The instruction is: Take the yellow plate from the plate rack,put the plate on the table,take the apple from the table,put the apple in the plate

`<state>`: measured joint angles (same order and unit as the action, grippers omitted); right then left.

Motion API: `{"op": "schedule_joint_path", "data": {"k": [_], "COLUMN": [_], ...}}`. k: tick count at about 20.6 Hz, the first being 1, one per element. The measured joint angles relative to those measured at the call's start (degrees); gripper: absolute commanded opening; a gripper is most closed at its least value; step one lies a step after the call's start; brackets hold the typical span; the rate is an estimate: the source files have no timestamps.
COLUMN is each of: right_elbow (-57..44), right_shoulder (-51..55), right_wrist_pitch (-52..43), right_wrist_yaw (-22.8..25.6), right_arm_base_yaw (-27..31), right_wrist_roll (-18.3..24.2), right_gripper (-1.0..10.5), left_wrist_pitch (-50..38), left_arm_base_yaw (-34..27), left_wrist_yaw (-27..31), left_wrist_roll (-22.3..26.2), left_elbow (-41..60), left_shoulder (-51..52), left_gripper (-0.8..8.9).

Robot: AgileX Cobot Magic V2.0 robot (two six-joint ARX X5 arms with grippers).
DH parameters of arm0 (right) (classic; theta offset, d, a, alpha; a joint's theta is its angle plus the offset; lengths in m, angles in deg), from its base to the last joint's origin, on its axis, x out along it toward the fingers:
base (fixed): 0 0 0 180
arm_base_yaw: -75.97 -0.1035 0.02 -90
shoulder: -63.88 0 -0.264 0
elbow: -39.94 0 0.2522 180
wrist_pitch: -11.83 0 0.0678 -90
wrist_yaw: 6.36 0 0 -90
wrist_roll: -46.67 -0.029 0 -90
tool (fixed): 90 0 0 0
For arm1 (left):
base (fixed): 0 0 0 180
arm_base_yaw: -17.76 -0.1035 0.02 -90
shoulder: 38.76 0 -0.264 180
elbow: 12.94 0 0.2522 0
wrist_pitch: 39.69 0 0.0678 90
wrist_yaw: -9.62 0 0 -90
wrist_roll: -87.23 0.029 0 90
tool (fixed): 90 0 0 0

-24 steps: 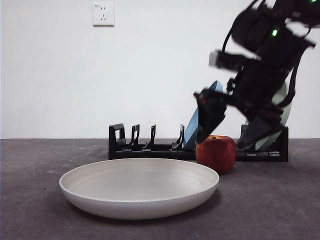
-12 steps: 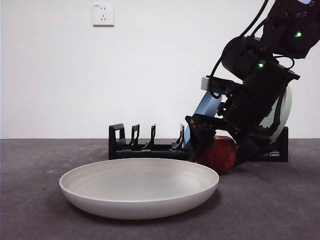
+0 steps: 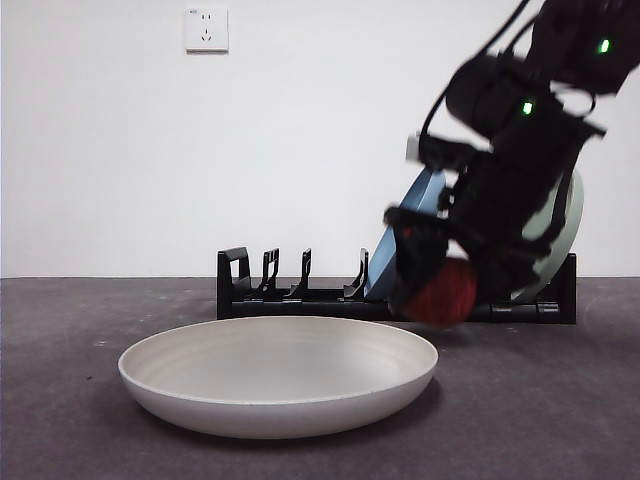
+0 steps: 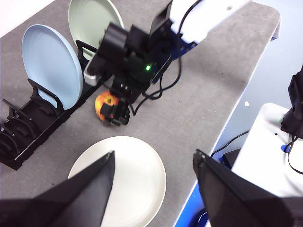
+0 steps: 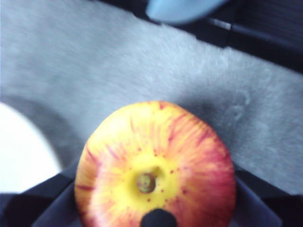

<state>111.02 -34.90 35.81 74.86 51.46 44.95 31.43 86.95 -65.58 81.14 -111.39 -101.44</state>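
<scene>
The red and yellow apple (image 3: 447, 293) (image 5: 156, 170) hangs just above the table (image 3: 560, 400), in front of the plate rack (image 3: 300, 296). My right gripper (image 3: 448, 296) (image 5: 156, 201) is shut on it, one jaw on each side. From above, the apple (image 4: 104, 101) and the right gripper (image 4: 113, 112) lie between the rack (image 4: 28, 127) and the yellow plate (image 4: 124, 179). The pale yellow plate (image 3: 278, 375) lies flat on the table, to the left of the apple and nearer. My left gripper (image 4: 154, 161) hovers high over the table, open and empty.
A blue plate (image 3: 384, 258) (image 4: 49, 64) and a sage-green plate (image 3: 558, 232) (image 4: 92, 19) stand in the rack right behind the apple. The rack's other slots hold nothing. The table's edge (image 4: 227, 123) runs near the yellow plate in the left wrist view.
The right gripper came down around the apple, shut on it and has raised it slightly off the table. The yellow plate and the rack have not moved.
</scene>
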Motion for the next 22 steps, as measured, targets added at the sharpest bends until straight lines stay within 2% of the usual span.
{"op": "schedule_joint_path", "data": {"k": [4, 8, 12, 15, 18, 22], "right_elbow": [0.0, 0.0, 0.0, 0.0, 0.0, 0.0], "right_shoulder": [9.18, 13.35, 9.64, 4.66, -0.2, -2.95], "right_wrist_pitch": [3.48, 3.89, 3.85, 3.26, 2.03, 1.79], "right_wrist_yaw": [-0.04, -0.11, 0.0, 0.0, 2.86, 3.69], "right_arm_base_yaw": [-3.13, -11.02, -20.02, -24.35, -25.7, -25.66], "right_wrist_roll": [-0.04, -0.02, -0.26, -0.26, -0.26, -0.26], "right_gripper": [-0.2, -0.2, -0.2, -0.2, -0.2, -0.2], "left_wrist_pitch": [0.02, 0.02, 0.04, 0.09, 0.13, 1.05], "left_arm_base_yaw": [0.0, 0.0, 0.0, 0.0, 0.0, 0.0], "left_wrist_yaw": [0.02, 0.0, 0.0, 0.0, 0.0, 0.0], "left_wrist_roll": [0.0, 0.0, 0.0, 0.0, 0.0, 0.0], "left_elbow": [0.0, 0.0, 0.0, 0.0, 0.0, 0.0], "left_shoulder": [0.0, 0.0, 0.0, 0.0, 0.0, 0.0], "left_gripper": [2.8, 2.8, 2.8, 2.8, 2.8, 2.8]}}
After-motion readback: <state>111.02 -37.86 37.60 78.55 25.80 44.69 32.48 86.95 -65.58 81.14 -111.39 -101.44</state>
